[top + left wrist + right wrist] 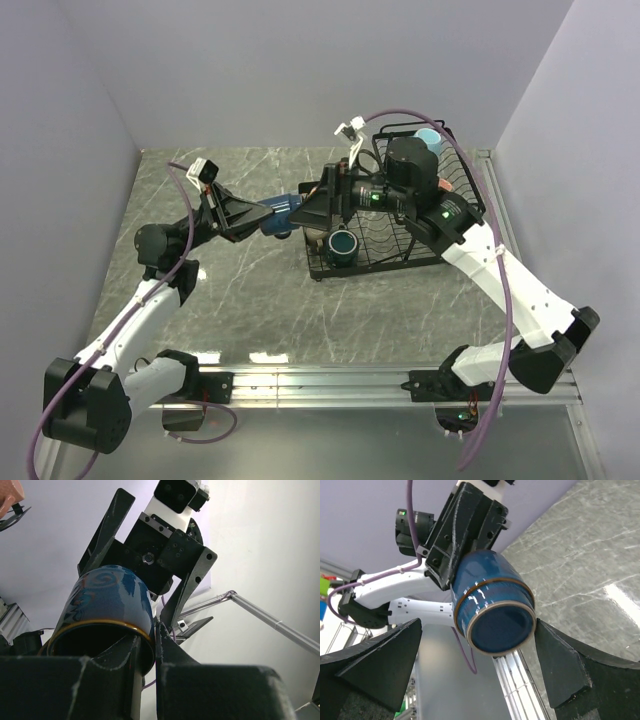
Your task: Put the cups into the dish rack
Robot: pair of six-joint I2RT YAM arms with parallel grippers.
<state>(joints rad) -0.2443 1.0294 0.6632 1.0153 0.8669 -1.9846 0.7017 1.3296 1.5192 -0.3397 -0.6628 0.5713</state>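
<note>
My left gripper point(268, 218) is shut on the rim of the dark navy mug point(282, 214) and holds it in the air left of the dish rack point(420, 255). In the left wrist view one finger is inside the mug point(107, 605) and the other outside. My right gripper point(306, 211) is open, with a finger point(385, 665) on each side of the mug's base point(495, 615); I cannot tell if they touch it. A dark green mug point(342, 245) stands in the rack's lower tray. A light blue mug point(428, 137) sits in the upper basket. A salmon-pink mug and a beige mug are partly hidden.
The rack stands at the right rear of the marble table point(250, 300), partly covered by my right arm. Purple walls close in on three sides. A salmon-pink object point(7, 495) shows at the left wrist view's top left corner.
</note>
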